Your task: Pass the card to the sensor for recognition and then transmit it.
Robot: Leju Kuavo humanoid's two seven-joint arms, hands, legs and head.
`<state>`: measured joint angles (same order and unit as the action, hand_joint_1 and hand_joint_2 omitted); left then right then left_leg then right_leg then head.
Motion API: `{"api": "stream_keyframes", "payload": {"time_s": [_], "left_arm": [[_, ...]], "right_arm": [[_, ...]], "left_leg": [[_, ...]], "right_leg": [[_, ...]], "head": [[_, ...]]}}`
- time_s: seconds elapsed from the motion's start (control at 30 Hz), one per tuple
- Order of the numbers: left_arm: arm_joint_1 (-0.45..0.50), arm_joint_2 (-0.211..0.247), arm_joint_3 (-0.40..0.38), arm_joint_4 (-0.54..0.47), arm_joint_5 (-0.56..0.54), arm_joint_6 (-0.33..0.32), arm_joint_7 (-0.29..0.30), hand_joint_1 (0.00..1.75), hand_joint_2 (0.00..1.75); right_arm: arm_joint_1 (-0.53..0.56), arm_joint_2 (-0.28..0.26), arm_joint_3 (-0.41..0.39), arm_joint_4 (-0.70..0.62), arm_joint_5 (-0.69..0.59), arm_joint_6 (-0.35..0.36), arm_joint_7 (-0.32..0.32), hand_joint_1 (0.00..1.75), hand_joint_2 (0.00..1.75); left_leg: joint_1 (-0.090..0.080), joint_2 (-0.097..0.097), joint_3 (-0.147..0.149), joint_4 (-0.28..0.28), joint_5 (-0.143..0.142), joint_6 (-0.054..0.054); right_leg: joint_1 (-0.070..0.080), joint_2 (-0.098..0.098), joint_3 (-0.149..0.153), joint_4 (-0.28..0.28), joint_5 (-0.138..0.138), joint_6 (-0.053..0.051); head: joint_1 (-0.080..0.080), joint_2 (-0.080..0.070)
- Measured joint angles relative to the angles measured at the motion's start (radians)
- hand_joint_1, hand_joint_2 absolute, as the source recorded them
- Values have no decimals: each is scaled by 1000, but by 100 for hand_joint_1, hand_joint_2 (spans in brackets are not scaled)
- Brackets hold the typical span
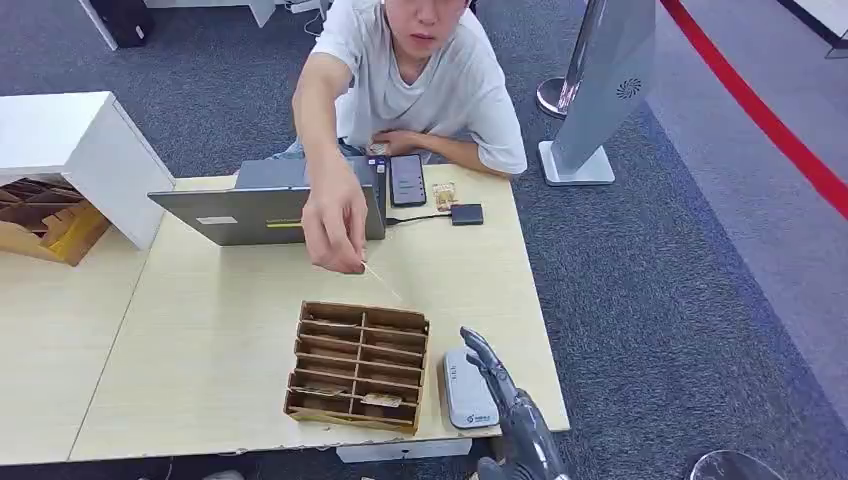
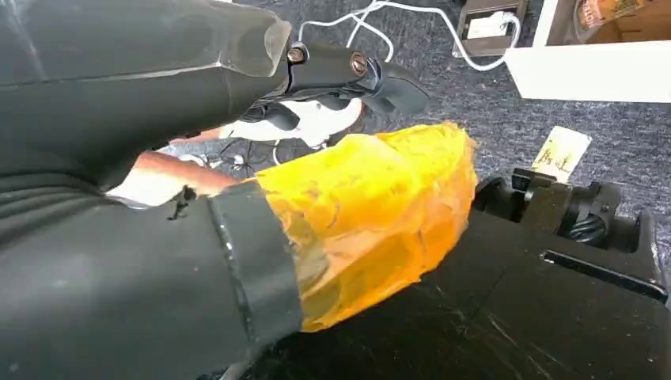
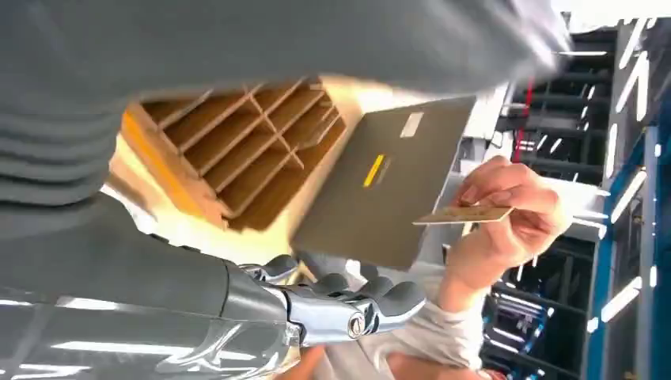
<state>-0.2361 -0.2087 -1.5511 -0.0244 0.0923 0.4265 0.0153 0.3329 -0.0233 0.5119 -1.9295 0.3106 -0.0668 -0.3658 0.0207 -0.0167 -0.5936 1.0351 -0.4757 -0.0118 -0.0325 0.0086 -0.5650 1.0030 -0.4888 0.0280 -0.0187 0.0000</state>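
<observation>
Nearest, at the counter's (image 1: 200, 380) front edge: one right hand (image 1: 500, 385), fingers stretched out and apart, holding nothing, hovering over one grey-white sensor (image 1: 467, 392) with small blue print too tiny to read. Just beside the sensor, one brown cardboard organizer (image 1: 358, 365) split into many slots, several small cards lying in the slots. Above the organizer's far edge, one card (image 1: 382, 283) pinched edge-on in a person's hand (image 1: 335, 225), clear of the counter; in the right wrist view the same card (image 3: 463, 214) tan, lettering blurred. Farther back, one grey laptop (image 1: 270, 205) with one pale sticker and one yellow strip on its lid, wording unreadable; one dark phone (image 1: 407, 179) with a lit screen; one small black box (image 1: 466, 213) on a cable. Off to the side, one white cabinet (image 1: 85, 150). Left hand (image 2: 348, 214) in its wrist view wrapped in yellow film over the floor, finger position impossible to tell.
</observation>
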Motion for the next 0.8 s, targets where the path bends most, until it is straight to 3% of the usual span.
{"api": "stream_keyframes", "payload": {"time_s": [0.27,0.47,0.67,0.8], "left_arm": [[-3,0,0,0,-30,-16,-6,0,0],[-16,-6,0,0,-69,-42,-6,0,0],[-28,-9,0,0,-115,-71,-6,0,0],[-37,-9,0,0,-143,-86,-6,0,0]], "right_arm": [[-51,9,4,-31,287,-52,64,0,175],[-118,68,-27,-90,587,-30,132,0,175],[-173,105,-40,-116,859,-116,194,0,175],[-214,116,-40,-117,966,-150,238,0,175]], "left_leg": [[0,0,0,0,0,0],[0,0,1,0,0,0],[0,0,1,0,0,0],[0,0,1,0,0,0]], "right_leg": [[0,0,0,0,0,0],[0,0,1,0,0,0],[0,0,1,0,0,0],[0,0,1,0,0,0]], "head": [[0,0],[0,0],[0,0],[0,0]]}}
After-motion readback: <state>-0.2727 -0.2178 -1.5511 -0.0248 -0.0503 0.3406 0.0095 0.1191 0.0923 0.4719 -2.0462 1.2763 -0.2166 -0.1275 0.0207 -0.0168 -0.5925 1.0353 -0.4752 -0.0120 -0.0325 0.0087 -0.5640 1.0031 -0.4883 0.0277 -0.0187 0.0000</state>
